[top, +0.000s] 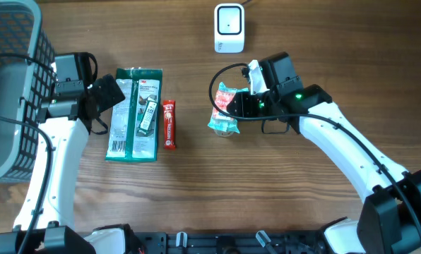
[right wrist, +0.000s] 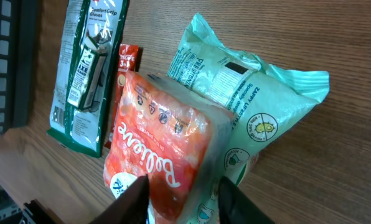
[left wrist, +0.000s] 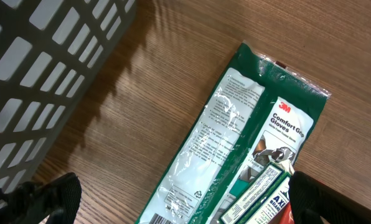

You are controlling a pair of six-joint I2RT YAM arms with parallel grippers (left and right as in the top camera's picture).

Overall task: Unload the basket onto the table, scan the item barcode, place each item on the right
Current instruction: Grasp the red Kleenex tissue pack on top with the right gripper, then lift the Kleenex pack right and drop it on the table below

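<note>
Brown wood-grain table [top: 302,42] fills every view from edge to edge. A white scanner [top: 229,27] stands at its far side. Far to the scanner's left sits a grey mesh basket [top: 13,85]. A green gloves pack [top: 129,134] lies flat, nearer the robot than the scanner and to its left, with a small green-and-white carton [top: 148,116] on top of it. A red bar [top: 169,124] lies just beside the pack, on the side facing the scanner.

The left arm stretches forward from the robot's base, well to the left of the scanner. The left gripper [top: 106,104] is over the edge of the gloves pack farthest from the scanner, its fingers spread wide apart.

The right arm comes in from the scanner's right, bent at the elbow, with its wrist turned back toward the scanner's near side. The right gripper [right wrist: 182,202] is close to the scanner, almost straight toward the robot from it. Its fingers [right wrist: 132,199] are closing on either side of one end of a red-orange snack pack [right wrist: 160,137], not yet clamping it. That pack leans on a mint-green pouch [right wrist: 260,93], which rests on a round container in the same spot. Both packs are near the scanner but apart from it.
</note>
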